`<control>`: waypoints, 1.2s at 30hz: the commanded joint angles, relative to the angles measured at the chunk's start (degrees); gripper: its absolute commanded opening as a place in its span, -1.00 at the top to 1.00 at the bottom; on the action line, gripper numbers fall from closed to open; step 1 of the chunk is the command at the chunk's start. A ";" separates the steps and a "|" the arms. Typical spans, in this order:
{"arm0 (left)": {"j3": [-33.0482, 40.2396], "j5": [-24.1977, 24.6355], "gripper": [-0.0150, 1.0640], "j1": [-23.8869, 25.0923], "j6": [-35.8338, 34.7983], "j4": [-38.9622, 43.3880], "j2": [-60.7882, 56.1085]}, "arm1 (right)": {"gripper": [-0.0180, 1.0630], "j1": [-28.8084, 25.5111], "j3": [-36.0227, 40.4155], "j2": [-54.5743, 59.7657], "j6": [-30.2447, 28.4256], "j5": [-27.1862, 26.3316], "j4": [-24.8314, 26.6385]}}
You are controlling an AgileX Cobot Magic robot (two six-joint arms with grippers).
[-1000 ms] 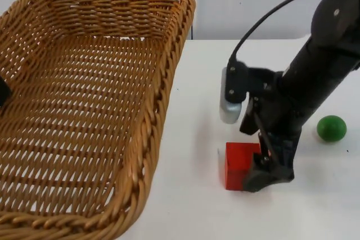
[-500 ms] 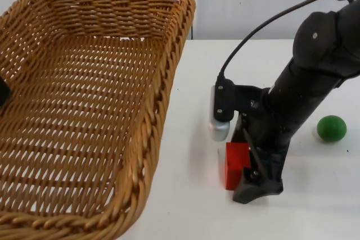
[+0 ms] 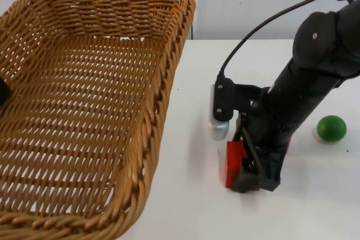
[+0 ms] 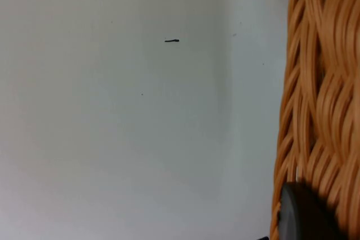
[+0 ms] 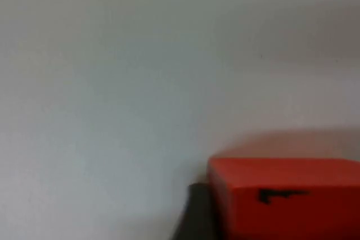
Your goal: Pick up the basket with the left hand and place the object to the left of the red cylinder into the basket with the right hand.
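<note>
The right gripper (image 3: 247, 173) is down at table level on the red block (image 3: 233, 164), near edge of the table, right of the basket (image 3: 84, 105). Compared with half a second ago it has been drawn a little farther in around the block, so less of the red face is seen from the top view; a second ago more of the block was exposed and the arm stood farther right. In the right wrist view the red block (image 5: 284, 198) sits close against a black fingertip (image 5: 194, 212). Whether the fingers are clamped on it yet cannot be told; the block rests on the table, not lifted. A grasp is judged to be closing, with lift and carry left to the basket not yet done.

The left gripper (image 4: 304, 217) is pressed on the basket rim (image 4: 315, 111) and appears clenched on it; the basket is unchanged across the frames.

A green ball (image 3: 331, 128) lies well right of the block, untouched. No red cylinder is seen.
</note>
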 commanded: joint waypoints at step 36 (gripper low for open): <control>0.14 0.17 0.98 0.05 0.19 -1.27 -0.82 | 0.97 0.32 10.60 -20.87 5.85 8.79 -2.83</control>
